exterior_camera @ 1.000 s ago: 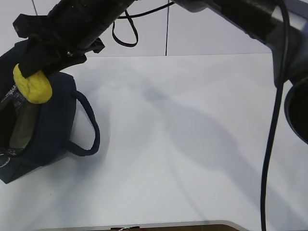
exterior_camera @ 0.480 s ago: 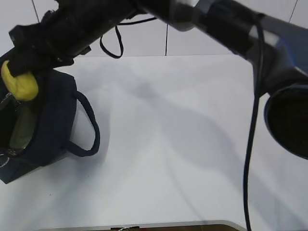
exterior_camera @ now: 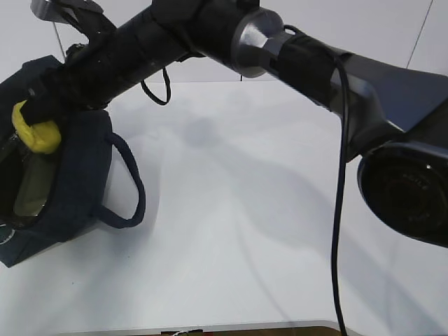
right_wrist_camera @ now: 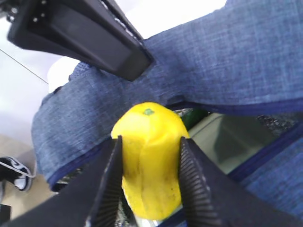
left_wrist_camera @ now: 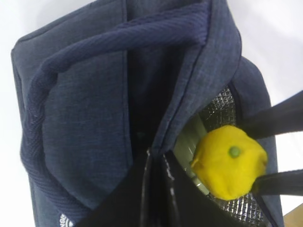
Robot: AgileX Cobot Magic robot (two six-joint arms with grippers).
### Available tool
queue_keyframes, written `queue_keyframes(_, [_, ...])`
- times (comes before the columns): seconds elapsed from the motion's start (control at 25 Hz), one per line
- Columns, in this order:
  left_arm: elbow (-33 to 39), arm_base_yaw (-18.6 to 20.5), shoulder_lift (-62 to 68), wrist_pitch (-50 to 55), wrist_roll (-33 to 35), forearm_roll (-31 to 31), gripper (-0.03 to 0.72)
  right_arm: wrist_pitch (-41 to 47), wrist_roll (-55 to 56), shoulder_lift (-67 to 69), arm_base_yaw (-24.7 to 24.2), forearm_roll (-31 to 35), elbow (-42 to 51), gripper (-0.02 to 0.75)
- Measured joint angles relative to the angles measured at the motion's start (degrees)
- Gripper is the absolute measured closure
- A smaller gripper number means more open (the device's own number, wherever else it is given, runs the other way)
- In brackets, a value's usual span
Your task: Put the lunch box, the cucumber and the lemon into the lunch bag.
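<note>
**Lemon lowered to the mouth of the bag**

The right gripper (right_wrist_camera: 149, 189) stands partly open, its two ribbed jaws clamped on the lemon (right_wrist_camera: 149, 156). Over the last second the lemon swung left across the lunch bag (exterior_camera: 77, 182), then came back and lower, hanging just above the silver-lined opening. The pale green lunch box (left_wrist_camera: 189, 142) lies beneath it. The left gripper (left_wrist_camera: 158, 189) pinches the bag's rim, shut on fabric. Release looks close.

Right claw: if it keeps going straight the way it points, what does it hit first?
Likely the lunch box lid inside the open lunch bag. The right claw, shut on the lemon, points into the opening; depth is unclear, so the bag's rim could come first.
</note>
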Motion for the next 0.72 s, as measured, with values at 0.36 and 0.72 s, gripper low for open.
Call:
queue_keyframes(0.36, [0.0, 0.0, 0.0, 0.1, 0.0, 0.0, 0.701, 0.1, -1.3, 0.1, 0.0, -4.4, 0.0, 0.401])
queue_keyframes(0.72, [0.0, 0.0, 0.0, 0.1, 0.0, 0.0, 0.701, 0.8, -1.5, 0.1, 0.2, -6.2, 0.0, 0.342])
